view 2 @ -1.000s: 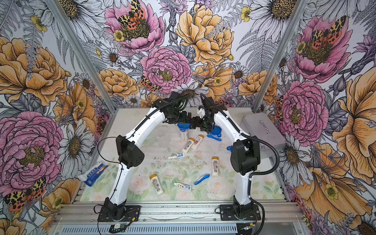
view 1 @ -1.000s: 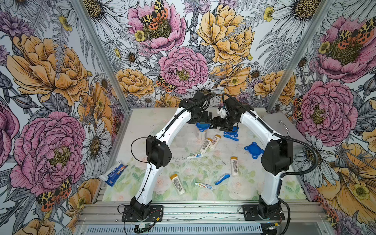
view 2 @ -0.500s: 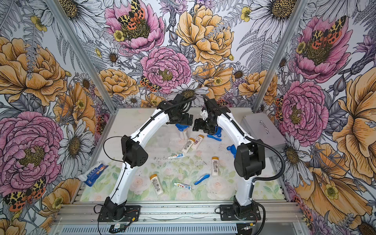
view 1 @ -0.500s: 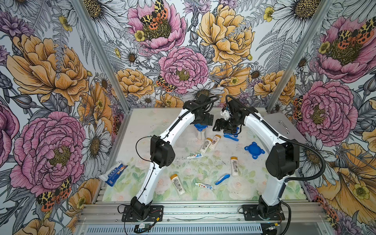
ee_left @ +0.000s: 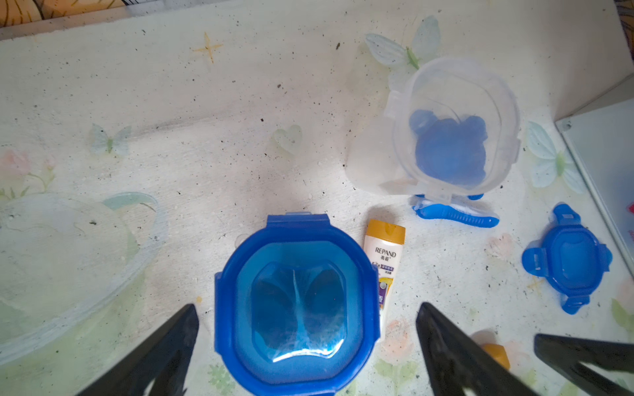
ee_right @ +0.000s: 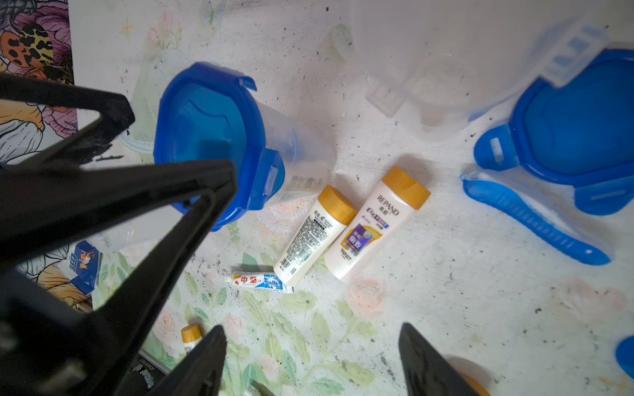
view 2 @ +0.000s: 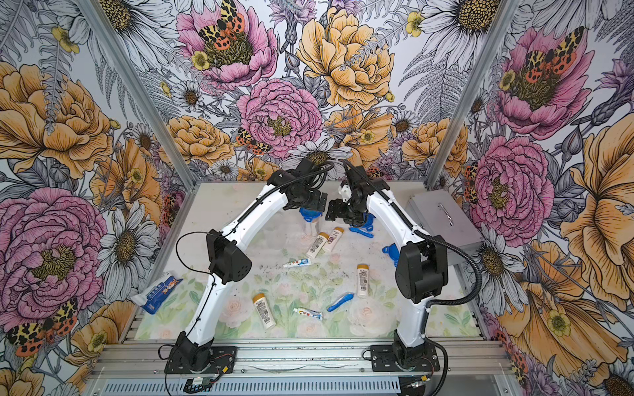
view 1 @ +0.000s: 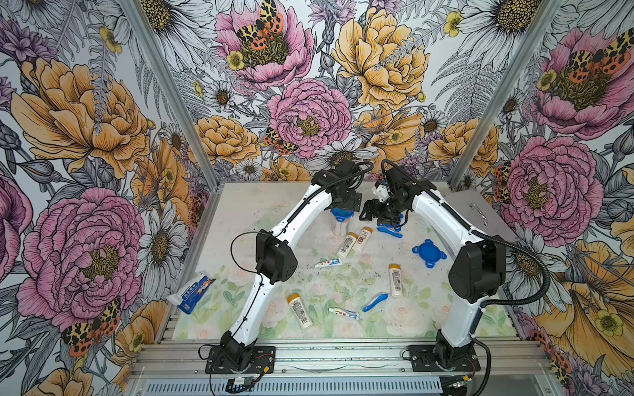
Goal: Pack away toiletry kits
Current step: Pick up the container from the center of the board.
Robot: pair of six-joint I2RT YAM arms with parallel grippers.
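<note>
A clear cup closed with a blue lid [ee_left: 295, 301] [view 1: 340, 219] stands upright at the back of the table. My left gripper [ee_left: 307, 308] [view 1: 343, 205] hovers open just above it, one finger on each side and clear of the lid. My right gripper [ee_right: 312, 327] [view 1: 368, 214] is open beside it over bare table, holding nothing. An open clear cup [ee_left: 453, 137] stands beside a second blue lid [ee_right: 576, 130], with a blue toothbrush [ee_left: 456, 214] against it. Two orange-capped bottles [ee_right: 315, 236] [ee_right: 374, 223] and a toothpaste tube [ee_right: 260, 281] lie close by.
A loose blue lid [view 1: 427, 252], two more bottles [view 1: 395, 279] [view 1: 300, 310], another tube [view 1: 344, 313] and a toothbrush [view 1: 375, 301] lie nearer the front. A silver case [view 1: 480, 212] sits at the right edge. A blue-white packet [view 1: 192, 291] leans at the left wall.
Both arms have shifted a little to the right and the right gripper has stayed at the same height beside the lidded cup. Nothing was picked up or let go.
</note>
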